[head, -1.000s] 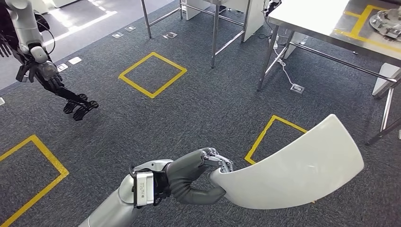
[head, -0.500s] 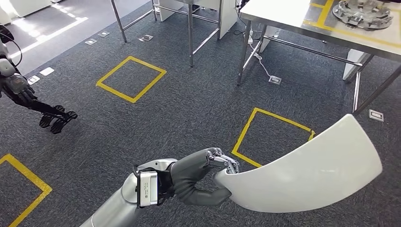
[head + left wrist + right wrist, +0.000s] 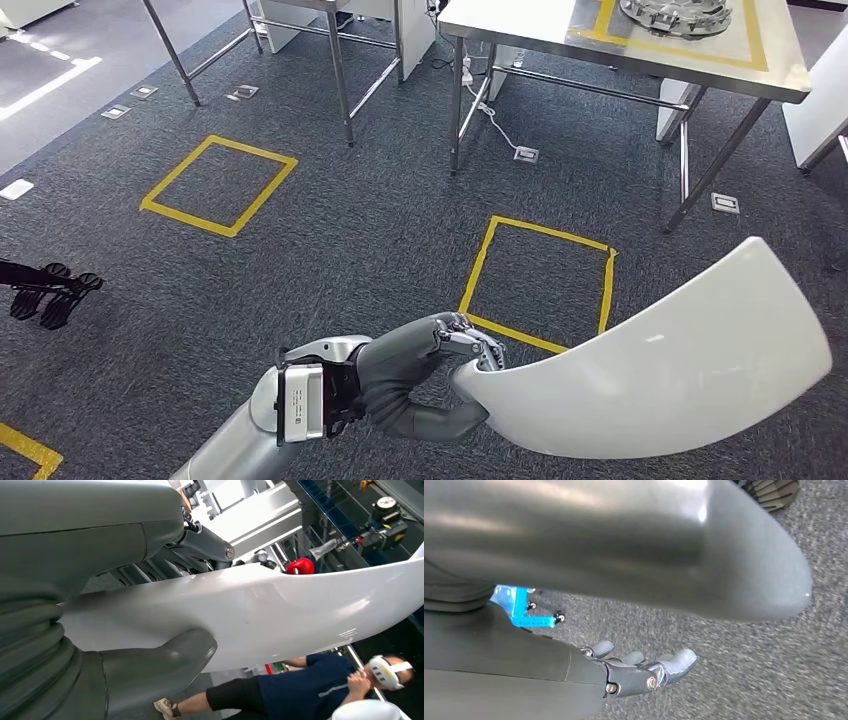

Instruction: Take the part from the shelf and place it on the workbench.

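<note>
The workbench, a steel-topped table marked with yellow tape, stands ahead and slightly to the right, well apart from the robot across grey carpet. The part, a large curved white panel, is off the shelf and carried low in front of the body; its long axis runs from the left hand outward to the right and away, rising toward the far end. The left hand clamps the panel's near narrow end, thumb under and fingers over the edge. The right hand hangs over the carpet with fingers loosely curled and nothing in them. Judgement: the left arm alone must deliver the panel, so its free far end will reach the bench first.
</note>
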You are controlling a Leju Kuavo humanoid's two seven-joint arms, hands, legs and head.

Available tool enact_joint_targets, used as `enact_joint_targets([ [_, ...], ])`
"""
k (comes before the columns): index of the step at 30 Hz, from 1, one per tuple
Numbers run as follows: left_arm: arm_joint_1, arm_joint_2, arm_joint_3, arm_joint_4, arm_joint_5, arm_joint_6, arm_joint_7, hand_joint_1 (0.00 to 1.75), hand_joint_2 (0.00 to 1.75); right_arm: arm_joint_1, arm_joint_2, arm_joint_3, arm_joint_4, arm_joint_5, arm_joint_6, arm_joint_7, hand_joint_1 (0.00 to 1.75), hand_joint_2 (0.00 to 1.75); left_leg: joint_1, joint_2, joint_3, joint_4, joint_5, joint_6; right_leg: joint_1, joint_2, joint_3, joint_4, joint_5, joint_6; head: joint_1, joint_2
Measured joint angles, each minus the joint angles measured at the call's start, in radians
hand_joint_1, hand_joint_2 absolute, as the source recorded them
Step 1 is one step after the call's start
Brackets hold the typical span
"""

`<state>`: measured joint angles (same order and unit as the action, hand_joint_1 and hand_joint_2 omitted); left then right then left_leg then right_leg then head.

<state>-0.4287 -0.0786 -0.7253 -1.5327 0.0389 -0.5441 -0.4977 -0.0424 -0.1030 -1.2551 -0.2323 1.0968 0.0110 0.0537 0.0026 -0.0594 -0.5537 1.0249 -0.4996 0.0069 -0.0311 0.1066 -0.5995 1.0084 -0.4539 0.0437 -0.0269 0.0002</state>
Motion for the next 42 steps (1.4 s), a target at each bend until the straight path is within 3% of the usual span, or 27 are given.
enact_joint_targets([
  [1,0.000,-0.003,-0.001,-0.001,0.000,-0.002,-0.001,1.75,1.75,0.001,0.000,0.000,0.000,-0.001,-0.001,0.000,0.00,0.00,-0.001,0.010,0.001,-0.003,0.003,0.008,-0.003,0.000,-0.002,0.000,0.001,0.006,0.000,0.000],
  [3,-0.001,-0.010,-0.002,-0.003,0.001,-0.005,-0.002,1.75,1.75,0.000,0.001,0.000,0.000,-0.005,-0.005,-0.001,0.00,0.00,0.002,0.032,0.003,-0.012,0.010,0.022,0.000,-0.033,-0.021,0.037,-0.023,0.014,0.006,0.000],
  [5,0.000,-0.014,-0.002,-0.004,0.002,-0.009,-0.003,1.75,1.75,-0.005,0.002,0.000,0.000,-0.009,-0.008,-0.001,0.00,0.00,0.000,0.057,0.003,-0.015,0.011,0.031,0.004,-0.080,-0.076,0.153,-0.084,0.017,0.014,0.000],
  [6,0.000,-0.014,-0.002,-0.004,0.003,-0.010,-0.003,1.75,1.75,-0.007,0.003,-0.001,0.000,-0.009,-0.009,-0.002,0.00,0.00,-0.002,0.070,0.003,-0.015,0.010,0.033,0.005,-0.090,-0.108,0.219,-0.113,0.018,0.016,0.000],
  [7,0.001,-0.015,-0.003,-0.004,0.003,-0.011,-0.003,1.75,1.75,-0.008,0.004,-0.001,0.000,-0.010,-0.009,-0.002,0.00,0.00,-0.004,0.083,0.002,-0.014,0.009,0.035,0.004,-0.095,-0.129,0.265,-0.127,0.019,0.016,0.000],
  [8,0.002,-0.015,-0.003,-0.004,0.003,-0.012,-0.003,1.75,1.75,-0.006,0.004,-0.001,0.000,-0.010,-0.010,-0.002,0.00,0.00,-0.005,0.094,0.002,-0.014,0.008,0.035,0.004,-0.098,-0.132,0.275,-0.122,0.019,0.017,0.000],
  [9,0.002,-0.015,-0.003,-0.004,0.003,-0.012,-0.003,1.75,1.75,-0.005,0.005,-0.001,0.000,-0.010,-0.010,-0.002,0.00,0.00,-0.006,0.104,0.002,-0.012,0.006,0.035,0.005,-0.102,-0.114,0.245,-0.101,0.018,0.017,0.000],
  [11,0.002,-0.018,-0.003,-0.004,0.003,-0.012,-0.003,1.75,1.75,-0.004,0.005,-0.001,0.000,-0.010,-0.011,-0.002,0.00,0.00,-0.008,0.123,0.004,-0.008,0.001,0.030,0.008,-0.129,-0.038,0.109,-0.043,0.011,0.019,0.000],
  [13,0.001,-0.021,-0.004,-0.006,0.003,-0.012,-0.003,1.75,1.75,-0.007,0.005,-0.002,0.000,-0.010,-0.011,-0.002,0.00,0.00,-0.012,0.137,0.005,-0.004,-0.005,0.020,0.014,-0.151,0.010,0.016,-0.016,0.000,0.019,0.000],
  [16,-0.001,-0.023,-0.006,-0.007,0.003,-0.012,-0.003,1.75,1.75,-0.004,0.006,-0.003,0.000,-0.010,-0.012,-0.002,0.00,0.00,-0.015,0.153,0.011,-0.007,-0.009,0.005,0.015,-0.135,0.012,0.002,-0.012,-0.015,0.019,0.000],
  [18,-0.003,-0.026,-0.006,-0.009,0.004,-0.013,-0.004,1.75,1.75,-0.002,0.006,-0.005,0.000,-0.010,-0.012,-0.002,0.00,0.00,-0.012,0.128,0.002,0.021,-0.031,-0.007,0.009,-0.121,0.014,-0.003,-0.007,-0.026,0.016,0.000],
  [21,-0.003,-0.023,-0.007,-0.009,0.008,-0.015,-0.001,1.75,1.75,-0.006,0.007,-0.006,0.000,-0.010,-0.011,-0.003,0.00,0.00,-0.005,0.071,-0.079,0.200,-0.122,-0.019,0.005,-0.095,0.013,-0.005,-0.004,-0.036,0.008,0.000],
  [22,-0.001,-0.021,-0.008,-0.008,0.008,-0.016,0.000,1.75,1.75,-0.006,0.008,-0.006,0.000,-0.009,-0.011,-0.003,0.00,0.00,-0.004,0.066,-0.107,0.256,-0.139,-0.021,0.005,-0.085,0.012,-0.004,-0.004,-0.036,0.006,0.000],
  [23,0.000,-0.019,-0.008,-0.008,0.009,-0.017,0.001,1.75,1.75,-0.005,0.008,-0.006,0.000,-0.009,-0.011,-0.004,0.00,0.00,-0.003,0.065,-0.120,0.280,-0.137,-0.022,0.005,-0.074,0.012,-0.004,-0.004,-0.036,0.005,0.000],
  [24,0.000,-0.018,-0.008,-0.008,0.010,-0.018,0.002,1.75,1.75,-0.004,0.008,-0.006,0.000,-0.008,-0.011,-0.005,0.00,0.00,-0.001,0.064,-0.115,0.263,-0.115,-0.022,0.004,-0.063,0.012,-0.003,-0.003,-0.035,0.005,0.000],
  [25,0.000,-0.018,-0.008,-0.008,0.010,-0.018,0.003,1.75,1.75,-0.004,0.008,-0.006,0.000,-0.008,-0.010,-0.008,0.00,0.00,0.001,0.058,-0.091,0.209,-0.079,-0.021,0.003,-0.052,0.013,-0.002,-0.003,-0.033,0.004,0.000],
  [27,-0.001,-0.017,-0.008,-0.009,0.011,-0.019,0.003,1.75,1.75,-0.005,0.009,-0.006,0.000,-0.008,-0.010,-0.012,0.00,0.00,0.006,0.018,-0.030,0.070,-0.016,-0.017,0.003,-0.029,0.011,0.001,-0.003,-0.025,0.002,0.000],
  [29,-0.002,-0.017,-0.008,-0.009,0.011,-0.020,0.004,1.75,1.75,-0.005,0.009,-0.006,0.000,-0.008,-0.010,-0.015,0.00,0.00,0.006,-0.010,-0.005,0.005,0.003,-0.009,0.002,-0.010,0.003,0.003,0.000,-0.009,0.001,0.000],
  [31,-0.004,-0.019,-0.008,-0.009,0.011,-0.021,0.006,1.75,1.75,-0.001,0.009,-0.006,0.000,-0.007,-0.011,-0.015,0.00,0.00,0.003,0.004,-0.004,0.001,0.005,0.004,-0.003,0.006,-0.002,-0.002,0.006,0.007,0.001,0.000],
  [32,-0.005,-0.021,-0.008,-0.009,0.011,-0.022,0.007,1.75,1.75,0.002,0.010,-0.006,0.000,-0.007,-0.012,-0.015,0.00,0.00,0.003,0.014,-0.003,-0.003,0.009,0.012,-0.004,-0.001,-0.005,0.000,0.005,0.012,0.002,0.000],
  [34,-0.007,-0.024,-0.008,-0.010,0.011,-0.022,0.009,1.75,1.75,0.002,0.011,-0.006,0.000,-0.007,-0.012,-0.015,0.00,0.00,0.006,0.037,-0.002,-0.010,0.015,0.025,-0.001,-0.046,-0.033,0.056,-0.028,0.017,0.009,0.000],
  [36,-0.007,-0.024,-0.008,-0.008,0.011,-0.022,0.010,1.75,1.75,-0.002,0.012,-0.006,0.000,-0.007,-0.013,-0.015,0.00,0.00,0.003,0.063,-0.003,-0.011,0.016,0.032,0.002,-0.088,-0.095,0.185,-0.094,0.020,0.016,0.000],
  [38,-0.006,-0.024,-0.008,-0.007,0.011,-0.022,0.011,1.75,1.75,-0.002,0.013,-0.006,0.000,-0.007,-0.013,-0.015,0.00,0.00,0.000,0.088,-0.005,-0.010,0.014,0.034,0.002,-0.097,-0.137,0.277,-0.125,0.023,0.018,0.000],
  [39,-0.006,-0.024,-0.008,-0.007,0.011,-0.022,0.011,1.75,1.75,-0.001,0.014,-0.006,0.000,-0.007,-0.013,-0.015,0.00,0.00,0.000,0.099,-0.006,-0.009,0.013,0.034,0.002,-0.100,-0.130,0.269,-0.113,0.023,0.018,0.000],
  [40,-0.007,-0.024,-0.008,-0.007,0.011,-0.022,0.011,1.75,1.75,0.001,0.014,-0.006,0.000,-0.007,-0.013,-0.015,0.00,0.00,-0.001,0.107,-0.006,-0.007,0.012,0.032,0.002,-0.104,-0.101,0.220,-0.086,0.022,0.019,0.000],
  [42,-0.008,-0.025,-0.008,-0.007,0.011,-0.023,0.011,1.75,1.75,0.002,0.014,-0.006,0.000,-0.005,-0.014,-0.014,0.00,0.00,-0.003,0.121,-0.006,-0.002,0.007,0.025,0.005,-0.117,-0.021,0.080,-0.033,0.017,0.021,0.000],
])
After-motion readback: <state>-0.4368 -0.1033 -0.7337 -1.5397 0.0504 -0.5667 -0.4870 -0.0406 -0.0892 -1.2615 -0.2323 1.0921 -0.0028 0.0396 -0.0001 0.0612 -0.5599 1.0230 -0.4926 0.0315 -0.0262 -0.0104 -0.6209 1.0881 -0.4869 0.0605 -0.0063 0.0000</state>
